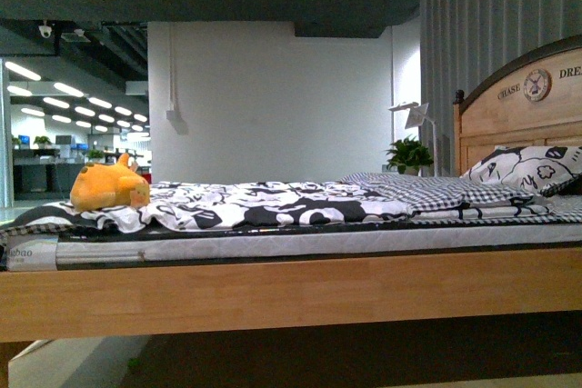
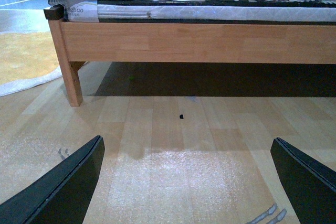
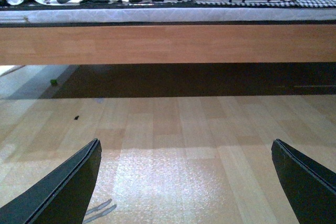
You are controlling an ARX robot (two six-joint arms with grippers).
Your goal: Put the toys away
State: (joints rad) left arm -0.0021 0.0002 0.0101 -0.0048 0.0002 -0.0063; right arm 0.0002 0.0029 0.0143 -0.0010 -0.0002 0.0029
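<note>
- On the headboard point(image 1: 518, 115) of the bed point(image 1: 291, 297), "CHASE" and "DRE" are read, the rest being cut off at the frame edge; a round clock-like emblem is set between the two words.
- At the foot end of the bed, a label point(image 1: 27, 252) is fixed to the mattress point(image 1: 318, 243); only the letters "bao" can be made out.
- The bed is framed in pale wood and covered with a black-and-white patterned quilt point(image 1: 264, 202); a checked blanket point(image 1: 436, 190) and a patterned pillow point(image 1: 532, 170) lie at the headboard end.
- The toy point(image 1: 109, 190), orange-yellow, is seen lying on the quilt at the foot end of the bed, near the corner.
- Beyond the bed, a white wall, a grey curtain point(image 1: 491, 15), a plant point(image 1: 409, 154) and a white lamp point(image 1: 414, 115) are seen; an open office area with strip lights lies past the foot end.
- In front of the bed, a light wooden floor point(image 2: 173, 145) is shown, with a small dark speck point(image 2: 181, 116) on it; a yellow rug point(image 2: 26, 59) lies off the foot corner.
- A small green object point(image 3: 53, 82) is seen in the shadow under the bed; what it is cannot be told.
- The left gripper point(image 2: 187, 139) is held spread wide above the floor before the bed, with nothing between its fingers point(image 2: 63, 187).
- The right gripper point(image 3: 186, 141) is likewise released and empty, well apart from the toy.
</note>
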